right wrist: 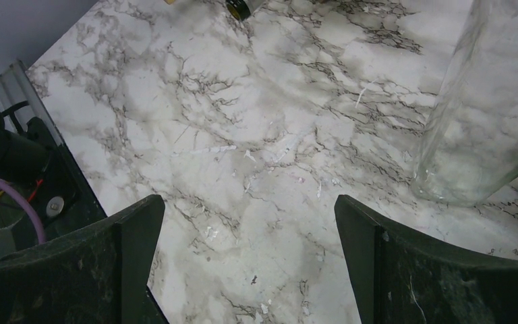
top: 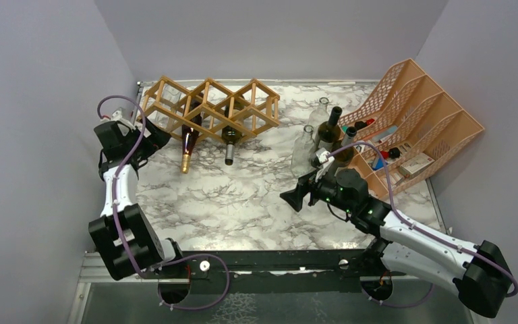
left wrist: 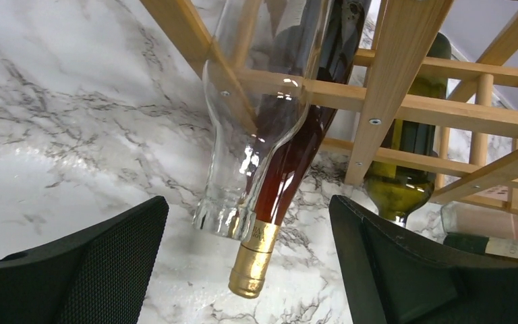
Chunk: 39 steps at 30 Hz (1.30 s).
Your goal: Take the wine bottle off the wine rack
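**Wine bottle [top: 189, 143] lodged in wine rack [top: 209, 104]**

The rack, far left on the bench [top: 243, 202], is loaded with three bottles [top: 230, 138]. The left arm is bent toward it, the left pincer [left wrist: 248, 202] spread wide at the clear wine bottle's neck. The right pincer [right wrist: 249, 199] is held open mid-bench.

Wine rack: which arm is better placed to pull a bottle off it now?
Left. The left gripper sits beside the wine rack, jaws open, with the amber bottle and clear bottle framed ahead in its wrist view. The right gripper, also open, faces the table, well away from the rack.
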### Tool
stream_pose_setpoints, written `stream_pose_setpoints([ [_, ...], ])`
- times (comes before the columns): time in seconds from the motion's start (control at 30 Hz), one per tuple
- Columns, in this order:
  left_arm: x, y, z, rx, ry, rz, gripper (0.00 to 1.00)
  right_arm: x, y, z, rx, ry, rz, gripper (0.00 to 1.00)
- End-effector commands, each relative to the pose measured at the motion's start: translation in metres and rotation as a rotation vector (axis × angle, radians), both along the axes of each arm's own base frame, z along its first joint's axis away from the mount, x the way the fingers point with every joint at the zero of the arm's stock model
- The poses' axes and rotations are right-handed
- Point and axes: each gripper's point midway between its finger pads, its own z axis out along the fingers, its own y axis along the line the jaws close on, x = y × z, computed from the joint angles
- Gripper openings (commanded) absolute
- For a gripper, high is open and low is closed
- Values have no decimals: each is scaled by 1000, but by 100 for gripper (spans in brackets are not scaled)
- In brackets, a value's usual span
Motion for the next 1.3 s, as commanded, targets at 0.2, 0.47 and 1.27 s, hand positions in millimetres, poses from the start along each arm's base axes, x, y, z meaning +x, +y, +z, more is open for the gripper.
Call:
stream_pose_setpoints([
  [0.2, 29, -11, 5, -91, -160, -94, 84, -4, 2, 13, 11, -36, 34, 100],
  [0.47, 28, -9, -15, -114, -138, -125, 57, 1, -1, 15, -5, -62, 14, 100],
  [1.27, 33, -3, -23, -197, -149, -158, 40, -1, -2, 11, -16, -54, 23, 100],
])
